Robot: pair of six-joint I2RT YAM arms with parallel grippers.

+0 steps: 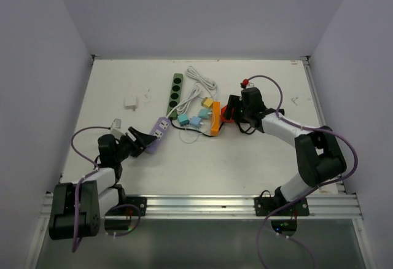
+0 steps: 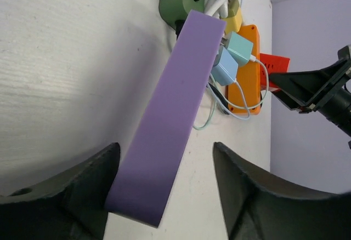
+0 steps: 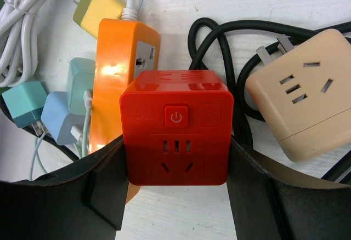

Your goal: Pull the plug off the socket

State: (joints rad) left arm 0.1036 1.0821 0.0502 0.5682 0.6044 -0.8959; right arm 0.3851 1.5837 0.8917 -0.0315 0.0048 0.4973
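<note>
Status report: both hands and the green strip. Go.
Left hand open, astride lavender strip. Right hand open around red cube. Green strip untouched; white cord, teal plug beside it.

Open table lies at nine o'clock of the dark-green power strip (image 1: pixel 176 92), broken only by a small white adapter (image 1: pixel 131 102). At three o'clock a coiled white cord (image 1: pixel 199 83) crowds it. At its near end, a lavender strip (image 1: pixel 158 134) at seven o'clock, blue cube plugs (image 1: pixel 196 121) at five, and an orange strip (image 1: pixel 216 118) and red cube (image 3: pixel 175 136) at four hem it in.
</note>
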